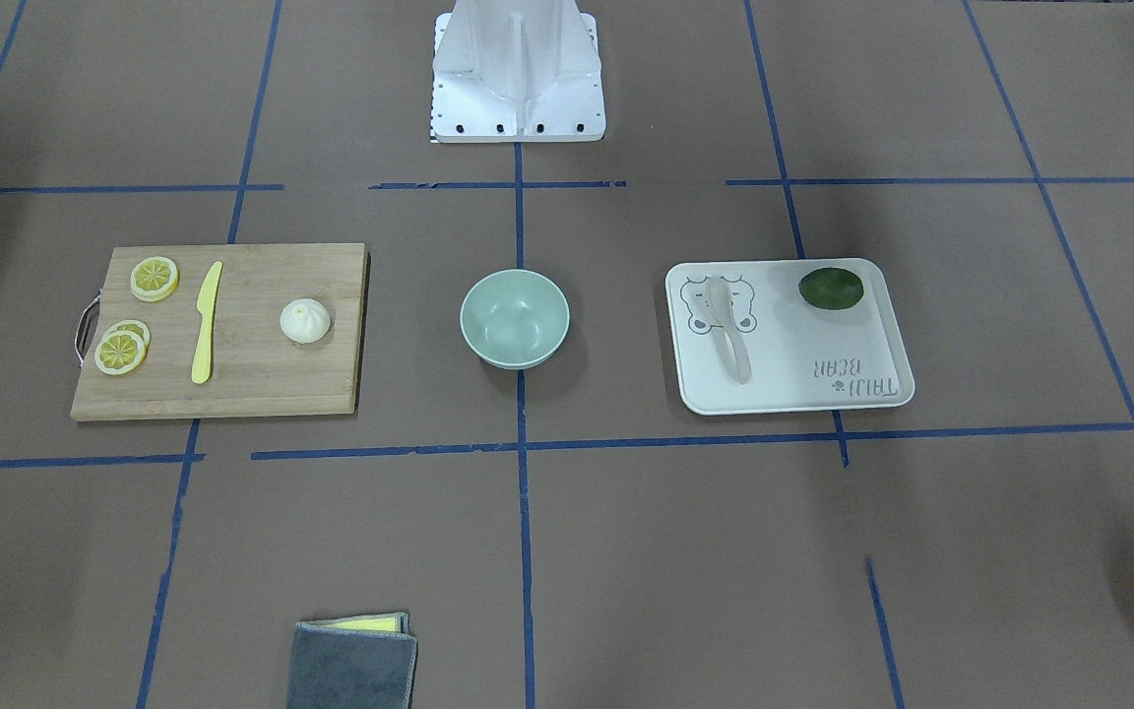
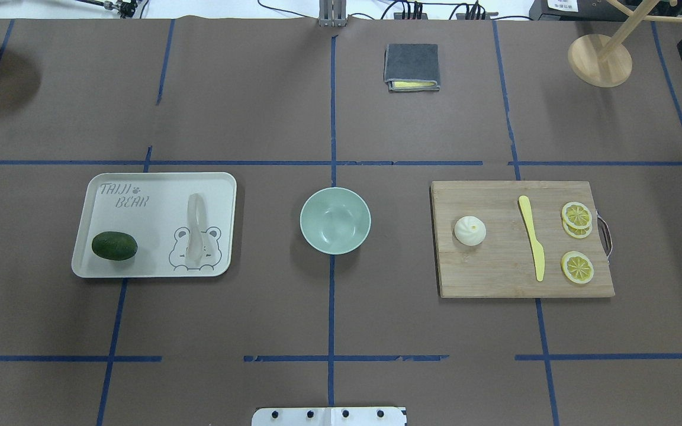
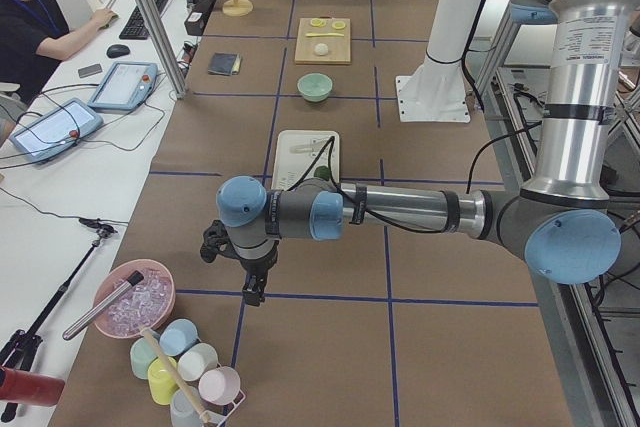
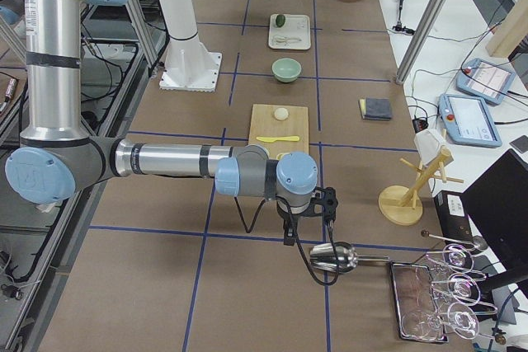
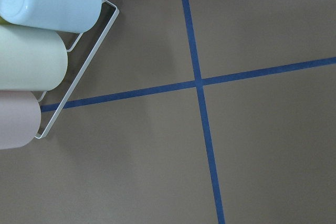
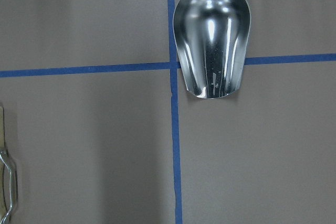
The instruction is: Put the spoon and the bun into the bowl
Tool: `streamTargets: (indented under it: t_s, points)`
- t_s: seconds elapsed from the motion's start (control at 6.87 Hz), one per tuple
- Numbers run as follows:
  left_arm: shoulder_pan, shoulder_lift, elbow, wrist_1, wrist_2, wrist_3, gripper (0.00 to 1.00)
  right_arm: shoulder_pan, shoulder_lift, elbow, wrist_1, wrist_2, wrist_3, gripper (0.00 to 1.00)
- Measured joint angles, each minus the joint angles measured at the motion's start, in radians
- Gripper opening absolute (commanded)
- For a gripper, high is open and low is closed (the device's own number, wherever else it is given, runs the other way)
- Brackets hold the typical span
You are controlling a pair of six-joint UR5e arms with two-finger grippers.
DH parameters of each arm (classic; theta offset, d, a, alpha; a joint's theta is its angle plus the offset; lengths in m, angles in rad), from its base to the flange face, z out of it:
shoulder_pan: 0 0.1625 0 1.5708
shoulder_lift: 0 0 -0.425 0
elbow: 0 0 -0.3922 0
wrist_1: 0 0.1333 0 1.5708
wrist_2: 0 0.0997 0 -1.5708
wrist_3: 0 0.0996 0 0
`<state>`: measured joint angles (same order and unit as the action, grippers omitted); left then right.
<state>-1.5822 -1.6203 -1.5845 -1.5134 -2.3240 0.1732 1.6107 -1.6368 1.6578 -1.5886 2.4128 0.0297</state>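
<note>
The pale spoon lies on a white tray on the left of the overhead view; it also shows in the front view. The white pleated bun sits on a wooden cutting board on the right, and shows in the front view. The mint-green bowl stands empty between them at the centre. My left gripper hangs over the table's left end, far from the tray. My right gripper hangs past the board near the right end. I cannot tell whether either is open or shut.
A dark avocado shares the tray. A yellow knife and lemon slices lie on the board. A folded grey cloth lies beyond the bowl. A metal scoop lies under the right wrist; racked cups are under the left.
</note>
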Motion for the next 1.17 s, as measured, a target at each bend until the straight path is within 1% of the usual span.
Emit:
streamTargets:
  t_s: [0.29, 0.44, 0.58, 0.73, 0.87, 1.02, 1.17]
  points:
    - [0.000, -0.003, -0.010, -0.001, 0.000, -0.004, 1.00, 0.000, 0.002, 0.009, 0.001, 0.003, 0.007, 1.00]
    - [0.003, -0.007, -0.041, -0.001, -0.002, -0.022, 1.00, 0.000, 0.004, 0.025, 0.002, 0.009, 0.014, 1.00]
    - [0.018, -0.015, -0.094, -0.008, -0.003, -0.074, 1.00, -0.001, 0.005, 0.042, 0.002, 0.013, 0.020, 1.00]
    - [0.059, -0.027, -0.162, -0.021, -0.002, -0.152, 1.00, -0.003, 0.016, 0.054, 0.002, 0.017, 0.033, 1.00]
    - [0.118, -0.034, -0.225, -0.036, -0.002, -0.240, 1.00, -0.009, 0.039, 0.058, 0.001, 0.025, 0.085, 1.00]
    - [0.183, -0.037, -0.268, -0.086, -0.004, -0.359, 1.00, -0.021, 0.053, 0.052, 0.006, 0.046, 0.176, 1.00]
    - [0.250, -0.039, -0.288, -0.173, -0.003, -0.494, 1.00, -0.031, 0.058, 0.047, 0.014, 0.071, 0.237, 1.00]
